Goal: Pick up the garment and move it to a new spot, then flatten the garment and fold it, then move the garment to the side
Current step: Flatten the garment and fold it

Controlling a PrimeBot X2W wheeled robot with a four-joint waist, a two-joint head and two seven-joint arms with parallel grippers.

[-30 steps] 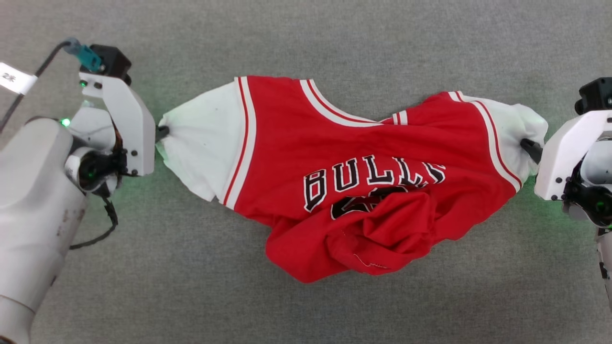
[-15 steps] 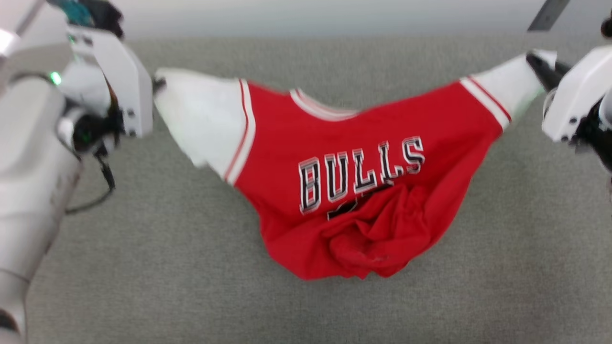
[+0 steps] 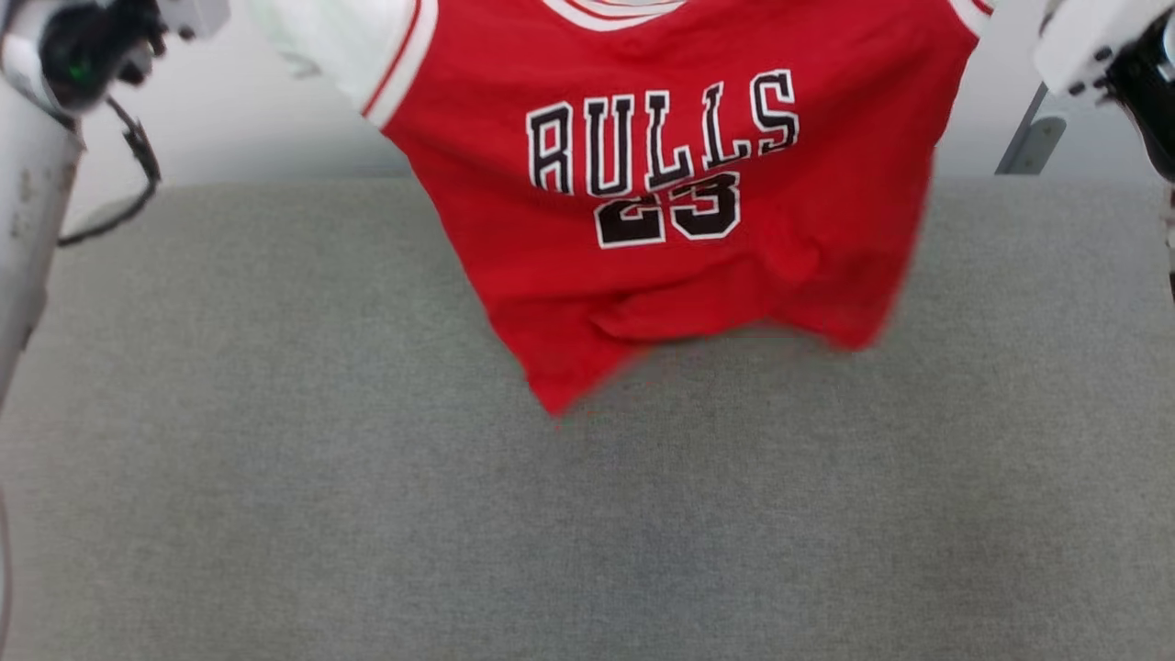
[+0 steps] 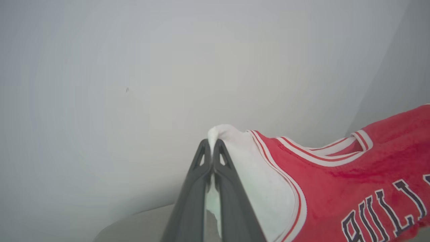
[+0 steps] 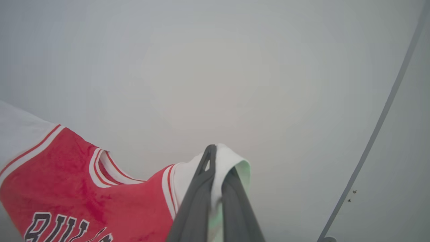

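The garment hangs over the far part of the grey surface, a white sleeve tip pinched in the left gripper and the right gripper alike, and so slight a hold could slip, dropping it crumpled.

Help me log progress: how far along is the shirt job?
Done: pickup; the garment hangs over the grey surface, sleeves pinched in the left gripper and right gripper. In hand: carrying it to a new spot. Left: flattening, folding, moving it aside.
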